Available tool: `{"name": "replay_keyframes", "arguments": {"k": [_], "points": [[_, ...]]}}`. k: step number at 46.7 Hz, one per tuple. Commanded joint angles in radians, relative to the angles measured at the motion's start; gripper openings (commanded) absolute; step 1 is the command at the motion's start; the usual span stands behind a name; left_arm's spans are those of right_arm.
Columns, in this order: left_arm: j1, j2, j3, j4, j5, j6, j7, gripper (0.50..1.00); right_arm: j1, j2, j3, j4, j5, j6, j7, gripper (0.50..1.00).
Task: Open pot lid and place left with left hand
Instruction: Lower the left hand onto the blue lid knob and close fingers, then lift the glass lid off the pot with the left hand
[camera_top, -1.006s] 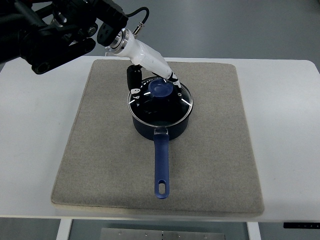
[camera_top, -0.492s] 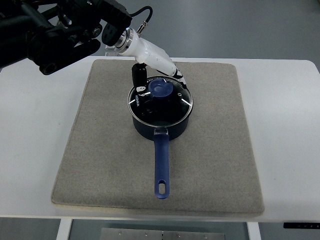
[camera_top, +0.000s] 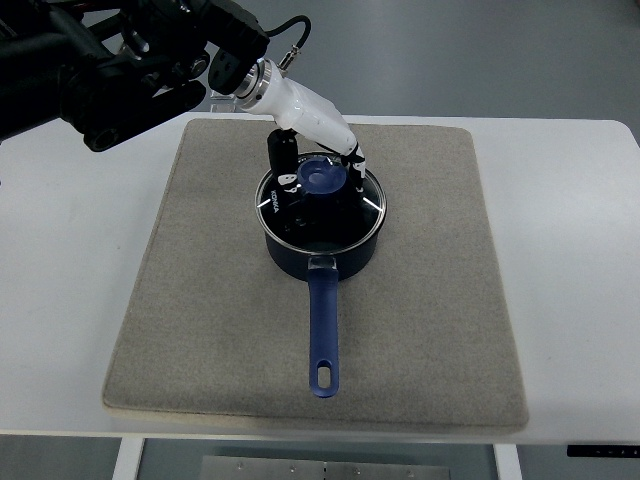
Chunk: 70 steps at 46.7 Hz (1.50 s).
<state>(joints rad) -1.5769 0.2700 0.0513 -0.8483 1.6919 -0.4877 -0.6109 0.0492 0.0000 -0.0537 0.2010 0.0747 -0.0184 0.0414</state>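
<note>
Over the last sec the left robot hand (camera_top: 322, 170) has crept in over the glass lid (camera_top: 321, 199), dark fingers (camera_top: 283, 155) now bracketing the blue knob (camera_top: 323, 177). Can't tell if they've clamped yet; lid's still seated on the blue saucepan (camera_top: 322, 250), mid-mat (camera_top: 200, 300), so lift & move left prob. come next

The left arm enters from the upper left corner, black and bulky, narrowing to a white wrist that slants down toward the pot lid (camera_top: 322, 193). The left hand (camera_top: 318, 165) sits over the lid's far side, its dark fingers (camera_top: 285, 158) curled around the knob.
</note>
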Motion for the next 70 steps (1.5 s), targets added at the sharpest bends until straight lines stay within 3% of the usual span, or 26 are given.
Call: {"name": "replay_keyframes", "arguments": {"k": [1, 9, 15, 18, 51, 70], "points": [[0.0, 0.0, 0.001, 0.002, 0.0, 0.001, 0.0, 0.739, 0.0, 0.0, 0.0, 0.0, 0.0, 0.0, 0.0, 0.915], [0.0, 0.0, 0.001, 0.002, 0.003, 0.067, 0.0, 0.626, 0.0, 0.0, 0.0, 0.0, 0.0, 0.0, 0.0, 0.915], [0.0, 0.0, 0.001, 0.002, 0.005, 0.078, 0.0, 0.587, 0.0, 0.0, 0.0, 0.0, -0.001, 0.0, 0.0, 0.915], [0.001, 0.0, 0.002, 0.003, 0.006, 0.08, 0.0, 0.5, 0.001, 0.0, 0.0, 0.0, 0.0, 0.0, 0.0, 0.915], [-0.005, 0.0, 0.001, 0.012, 0.012, 0.08, 0.0, 0.5, 0.0, 0.0, 0.0, 0.0, 0.0, 0.0, 0.0, 0.915], [-0.009, -0.002, -0.015, 0.086, -0.009, 0.081, 0.0, 0.5, 0.0, 0.0, 0.0, 0.0, -0.001, 0.0, 0.0, 0.915]]}}
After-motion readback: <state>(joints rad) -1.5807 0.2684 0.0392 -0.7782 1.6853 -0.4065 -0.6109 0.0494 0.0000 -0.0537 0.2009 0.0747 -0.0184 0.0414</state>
